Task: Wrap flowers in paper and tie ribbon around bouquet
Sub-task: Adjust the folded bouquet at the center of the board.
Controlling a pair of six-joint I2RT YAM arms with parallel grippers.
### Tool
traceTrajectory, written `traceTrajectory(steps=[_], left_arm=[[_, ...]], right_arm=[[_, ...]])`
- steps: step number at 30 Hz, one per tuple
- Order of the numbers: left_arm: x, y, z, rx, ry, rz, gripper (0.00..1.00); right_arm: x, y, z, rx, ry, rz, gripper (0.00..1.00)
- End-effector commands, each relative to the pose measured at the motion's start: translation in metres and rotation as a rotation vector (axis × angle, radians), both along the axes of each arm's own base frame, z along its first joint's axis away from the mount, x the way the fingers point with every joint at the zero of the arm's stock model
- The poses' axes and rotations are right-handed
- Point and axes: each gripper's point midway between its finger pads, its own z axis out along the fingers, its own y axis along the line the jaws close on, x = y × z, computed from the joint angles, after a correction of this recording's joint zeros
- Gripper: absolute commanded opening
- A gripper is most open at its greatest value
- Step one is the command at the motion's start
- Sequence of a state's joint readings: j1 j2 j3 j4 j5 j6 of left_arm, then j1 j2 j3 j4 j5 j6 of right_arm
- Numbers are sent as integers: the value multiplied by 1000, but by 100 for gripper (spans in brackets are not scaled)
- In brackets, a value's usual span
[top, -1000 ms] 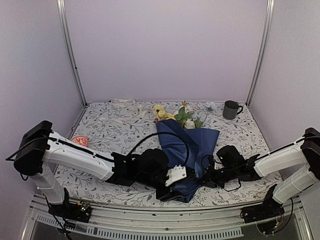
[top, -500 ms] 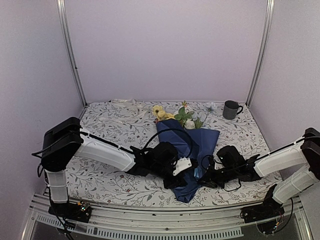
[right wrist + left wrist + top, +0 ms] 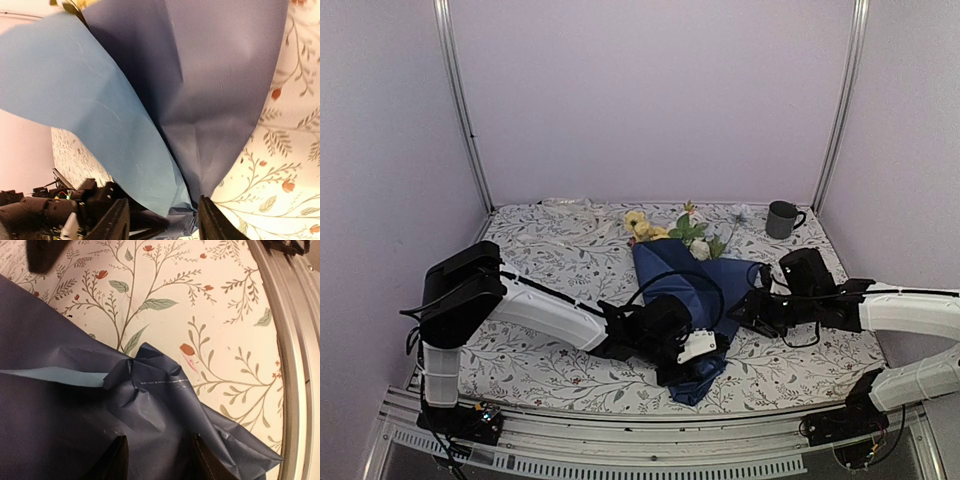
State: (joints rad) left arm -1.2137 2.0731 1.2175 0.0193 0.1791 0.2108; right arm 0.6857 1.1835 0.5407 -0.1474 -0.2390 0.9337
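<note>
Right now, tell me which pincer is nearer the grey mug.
Right. The right pincer is at the paper's right edge, on the near side of the mug and to its left; the left pincer is farther off, over the paper's near tip.

Left arm [image 3: 550, 315] stretches low along the tabletop's [image 3: 540, 250] near edge, jaws partway apart; right arm [image 3: 900, 310] reaches in from the right edge, jaws parted.
</note>
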Motion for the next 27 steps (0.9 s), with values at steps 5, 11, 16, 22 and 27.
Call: traceTrajectory(steps=[5, 11, 16, 22, 27], left_arm=[[-18, 24, -42, 148, 52, -39, 42], [-17, 25, -44, 160, 48, -38, 42], [-17, 25, -44, 162, 51, -38, 42], [-17, 26, -46, 169, 47, -41, 43], [-17, 27, -47, 174, 50, -44, 43]], right_arm=[[63, 11, 89, -96, -322, 191, 77], [92, 56, 136, -72, -476, 388, 99], [110, 94, 141, -169, -534, 474, 99], [111, 119, 132, -224, -572, 532, 99], [134, 101, 103, -400, -544, 443, 92]])
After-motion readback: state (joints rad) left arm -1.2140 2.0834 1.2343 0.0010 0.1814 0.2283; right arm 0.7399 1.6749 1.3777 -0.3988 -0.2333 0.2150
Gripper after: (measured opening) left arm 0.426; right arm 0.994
